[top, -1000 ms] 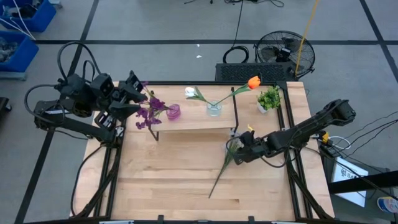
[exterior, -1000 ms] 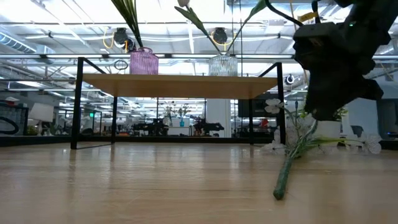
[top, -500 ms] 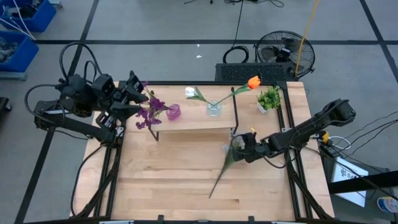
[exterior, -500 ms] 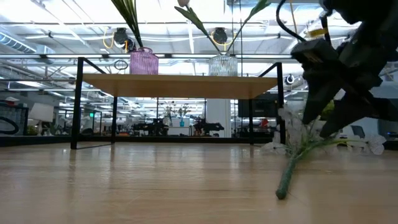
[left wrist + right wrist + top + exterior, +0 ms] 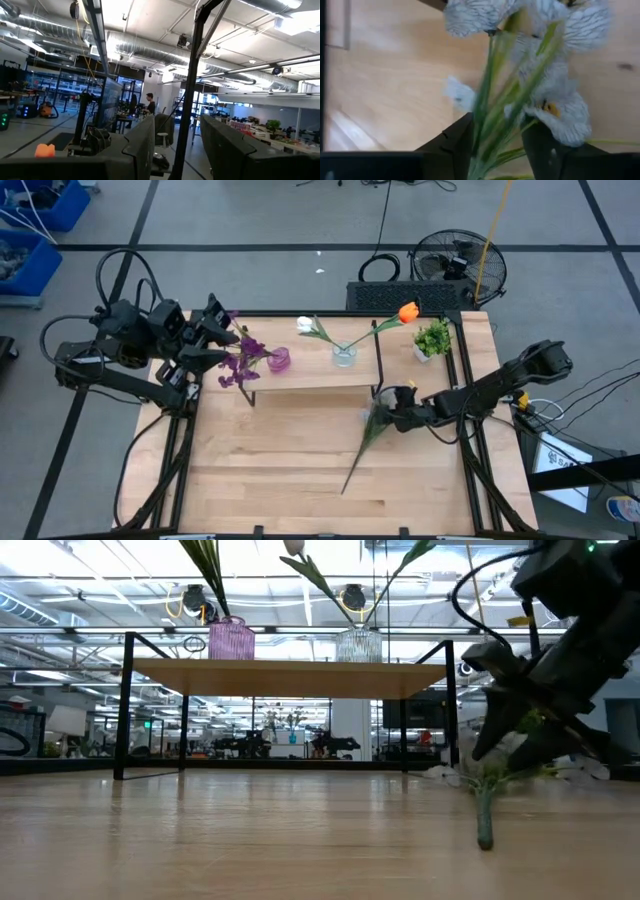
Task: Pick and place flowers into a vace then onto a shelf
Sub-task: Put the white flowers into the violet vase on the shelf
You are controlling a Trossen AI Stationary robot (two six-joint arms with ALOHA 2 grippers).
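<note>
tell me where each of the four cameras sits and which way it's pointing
High view: above, looking down at a slant on the table; both arms, shelf, left gripper by the purple vase.
Low view: at tabletop height, looking level under the shelf; right gripper shows.
Left wrist view: faces the room; its own fingers below.
Right wrist view: faces the tabletop; fingers straddle the white flower.
Shared: high and low views both show the clear vase and the white flower's stem.
</note>
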